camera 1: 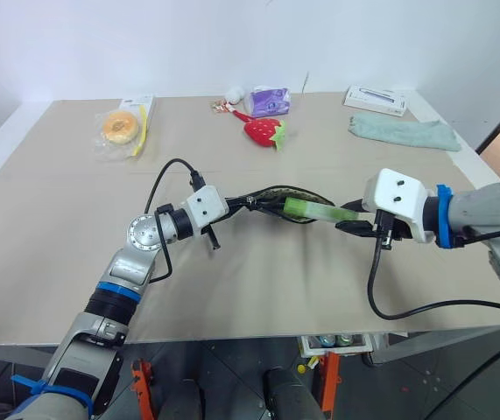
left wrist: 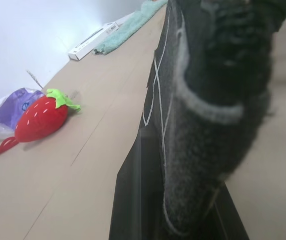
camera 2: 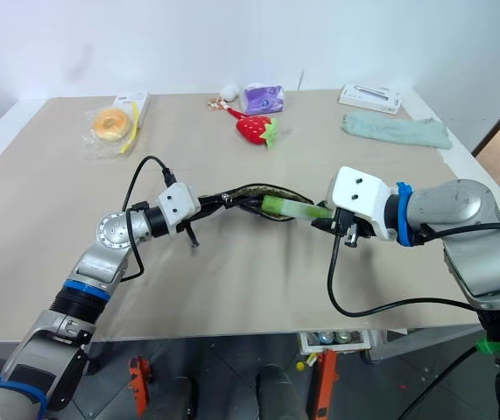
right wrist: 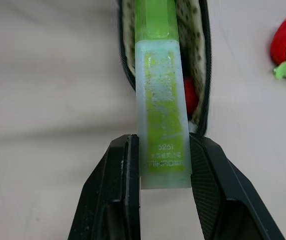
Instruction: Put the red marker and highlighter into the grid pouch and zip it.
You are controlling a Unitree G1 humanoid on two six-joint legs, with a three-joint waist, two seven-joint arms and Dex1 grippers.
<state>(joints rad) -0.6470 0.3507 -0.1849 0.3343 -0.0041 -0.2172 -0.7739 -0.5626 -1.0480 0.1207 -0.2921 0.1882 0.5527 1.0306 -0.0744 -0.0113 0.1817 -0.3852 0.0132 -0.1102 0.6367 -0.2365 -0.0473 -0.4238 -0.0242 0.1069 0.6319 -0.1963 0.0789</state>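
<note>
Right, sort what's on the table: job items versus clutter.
Job: highlighter in the right gripper, grid pouch held by the left gripper, red marker inside.
Clutter: strawberry toy, green cloth, white box, purple packet, bagged donut.

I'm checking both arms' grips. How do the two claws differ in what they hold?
The left claw is shut on the grid pouch, pinching its fabric edge; the right claw is shut on the highlighter, gripping its rear end. The pouch is soft and black, the highlighter rigid and green. Both are held above the table, the highlighter's front inside the pouch mouth.
</note>
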